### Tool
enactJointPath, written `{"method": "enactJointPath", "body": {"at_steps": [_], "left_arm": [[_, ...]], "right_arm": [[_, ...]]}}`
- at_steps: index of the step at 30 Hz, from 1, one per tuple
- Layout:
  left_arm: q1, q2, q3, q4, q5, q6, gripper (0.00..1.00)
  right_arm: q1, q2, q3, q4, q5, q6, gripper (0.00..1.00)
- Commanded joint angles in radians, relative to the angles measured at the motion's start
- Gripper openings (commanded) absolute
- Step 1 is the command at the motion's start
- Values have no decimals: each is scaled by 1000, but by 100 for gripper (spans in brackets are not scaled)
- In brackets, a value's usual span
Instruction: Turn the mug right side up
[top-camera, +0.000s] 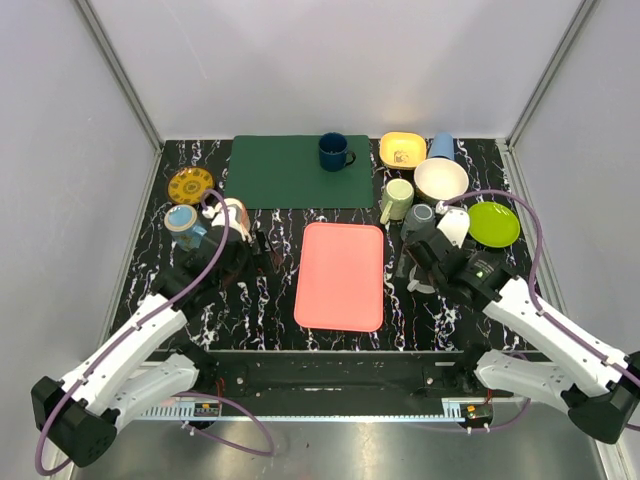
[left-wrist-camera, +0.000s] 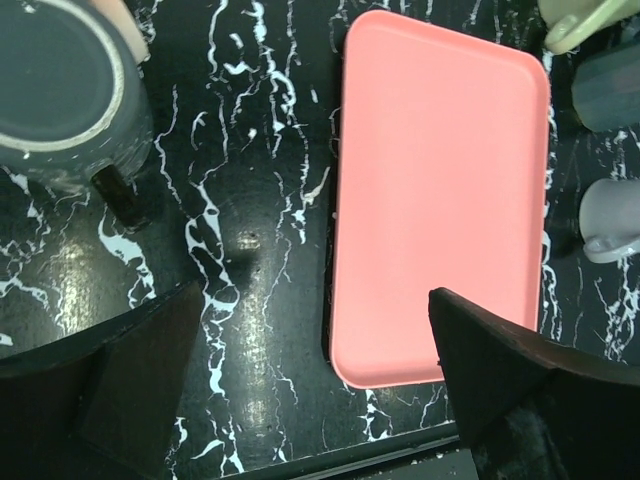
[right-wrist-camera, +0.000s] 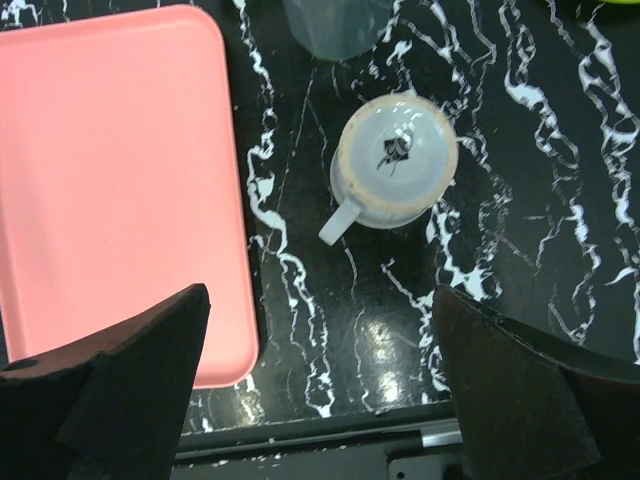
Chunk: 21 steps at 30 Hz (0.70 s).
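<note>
Currently the white mug (right-wrist-camera: 395, 160) stands base-up on the counter (right-wrist-camera: 520, 250) just right of the pink tray (right-wrist-camera: 110, 180), ahead of the right tool (right-wrist-camera: 320, 295), jaws wide and empty; best to descend centred, pinch the body clear of the handle, lift, then roll the wrist.

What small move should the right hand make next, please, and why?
Probably ease the open right hand forward and down around the mug: it stands base up just ahead of it, untouched, with its handle angled toward the tray.
</note>
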Motion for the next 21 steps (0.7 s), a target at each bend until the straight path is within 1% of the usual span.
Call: {"method": "enactJointPath", "body": {"at_steps": [1,2,4,5,8,9,11,12,14,17,18,19,21], "left_arm": [[1,-29,-30,32,-92,-66,99],[1,-32,-33,33,-104,-81,99],[1,-42,-45,38,-109,-89,99],[1,-43,-47,45,-103,-93,99],[1,-55,-54,48,-103,-118,99],[1,-60,-57,47,-105,-125,99],[1,-77,-70,53,-108,-148,99],[1,-83,-74,52,-109,-155,99],[1,-100,-87,55,-114,-168,99],[1,-121,-100,61,-115,-172,99],[1,-124,-103,59,-115,-170,99],[1,-129,-104,64,-111,-168,99],[1,-129,-102,64,-106,-159,99]], "right_arm": [[69,26,4,-38,84,218,96],[85,58,1,-38,87,263,95],[122,99,5,-53,96,305,94],[125,143,5,-58,104,340,94],[124,191,-25,-87,128,443,93],[125,190,-42,-82,130,507,92],[125,175,-92,-47,135,546,91],[124,171,-105,-41,141,592,89],[125,170,-122,-26,164,618,86],[124,203,-111,-26,207,627,77],[124,216,-108,-26,214,624,68],[121,228,-105,-27,224,623,65],[109,271,-97,-24,224,603,55]]}}
